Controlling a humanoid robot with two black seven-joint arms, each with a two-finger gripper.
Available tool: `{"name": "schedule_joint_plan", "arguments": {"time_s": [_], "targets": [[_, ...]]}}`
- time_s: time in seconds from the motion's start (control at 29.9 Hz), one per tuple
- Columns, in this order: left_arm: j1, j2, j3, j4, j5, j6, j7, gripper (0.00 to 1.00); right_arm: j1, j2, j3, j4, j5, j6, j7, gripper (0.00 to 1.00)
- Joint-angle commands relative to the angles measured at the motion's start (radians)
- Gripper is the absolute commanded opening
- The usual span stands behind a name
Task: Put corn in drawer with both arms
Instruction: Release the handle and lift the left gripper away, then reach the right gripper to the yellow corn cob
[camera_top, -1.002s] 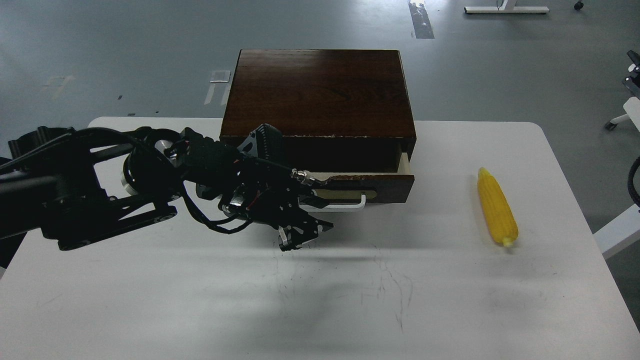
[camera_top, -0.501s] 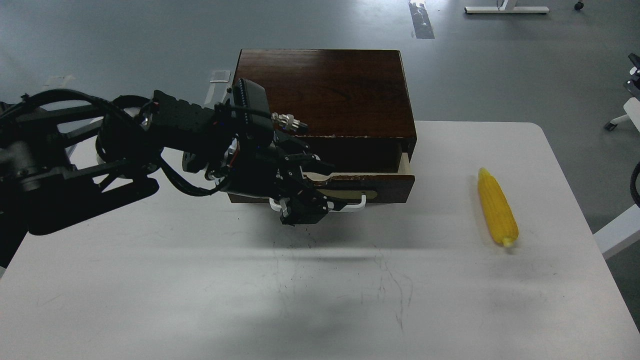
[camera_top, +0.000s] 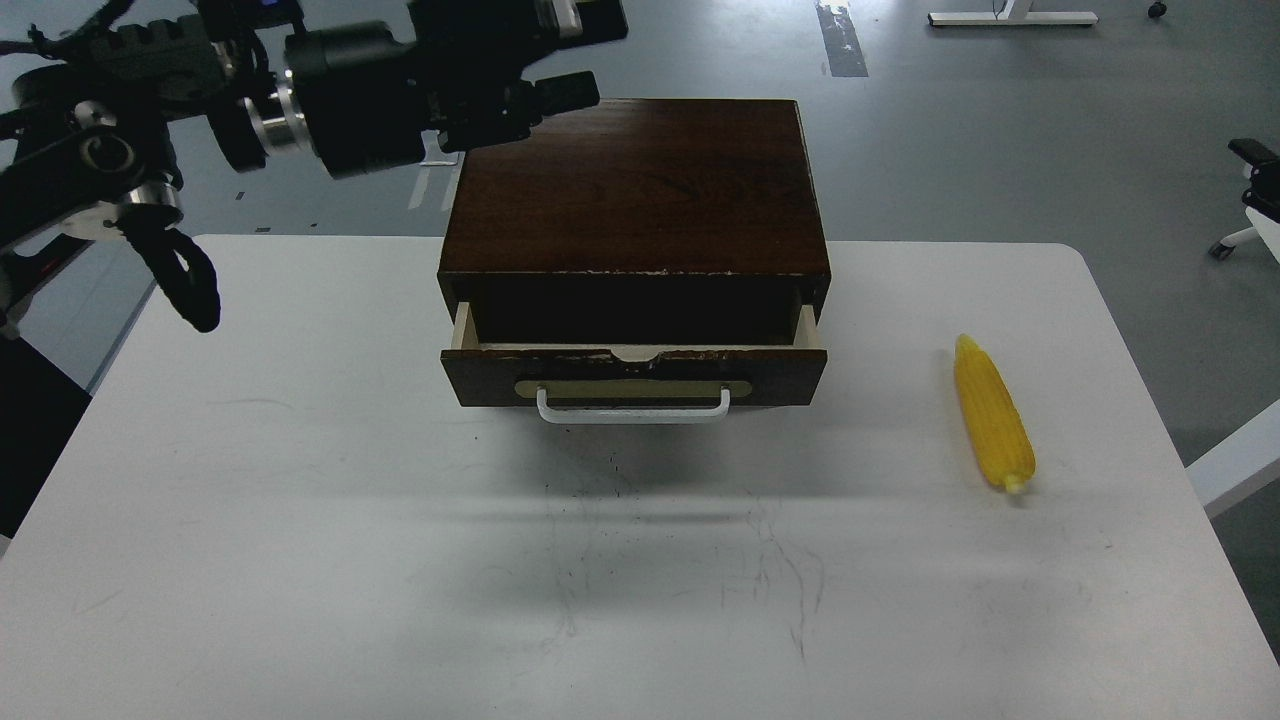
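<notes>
Left arm (camera_top: 340, 90): enters from the upper left, raised high above the table; silver wrist ring visible.
Left gripper (camera_top: 560, 55): at the top edge of the head view, above the rear left corner of the box; partly cropped and dark, so finger spacing cannot be determined; nothing visibly held.
Right arm: only the gripper's fingertips in view, at the right edge.
Box (camera_top: 635, 190): dark brown wood, at the rear centre of the table.
Drawer (camera_top: 635, 375): pulled partly out of the box toward the camera; pale side walls exposed at both ends; interior in shadow, contents indiscernible.
Handle (camera_top: 634, 408): white bar on a tan plate, centred on the drawer front; no contact with any gripper.
Corn (camera_top: 992, 415): flat on the table, to the right of the drawer and well apart from it; long axis runs roughly front to back.
Corn relative to left gripper: far right of and well below it, box between them.
Table (camera_top: 300, 560): white, scuffed near the centre.
</notes>
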Motion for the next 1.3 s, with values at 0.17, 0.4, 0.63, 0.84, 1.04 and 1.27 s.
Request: {"name": "schedule_joint_plan", "arguments": {"time_s": [0.17, 0.4, 0.63, 0.84, 1.04, 1.27], "targets": [[0.093, -0.099, -0.004, 0.306, -0.523, 0.0, 0.001, 0.98, 0.132, -0.038, -0.23, 0.235, -0.295, -0.001, -0.018, 1.0], [0.272, -0.106, -0.117, 0.346, -0.634, 0.0, 0.002, 0.98, 0.134, -0.046, -0.346, 0.476, -0.696, -0.001, -0.042, 1.0], [0.325, -0.108, -0.161, 0.383, -0.635, 0.0, 0.012, 0.98, 0.1, -0.007, -0.432, 0.472, -0.789, -0.001, -0.05, 1.0], [0.345, -0.143, -0.159, 0.437, -0.634, 0.0, 0.036, 0.98, 0.036, 0.052, -0.468, 0.437, -0.821, -0.049, -0.066, 1.0], [0.343, -0.148, -0.161, 0.441, -0.634, 0.0, 0.041, 0.98, -0.027, 0.109, -0.477, 0.366, -0.823, -0.107, -0.059, 0.91], [0.342, -0.137, -0.162, 0.44, -0.632, 0.0, 0.041, 0.98, -0.073, 0.119, -0.472, 0.366, -0.821, -0.141, -0.053, 0.73]]}}
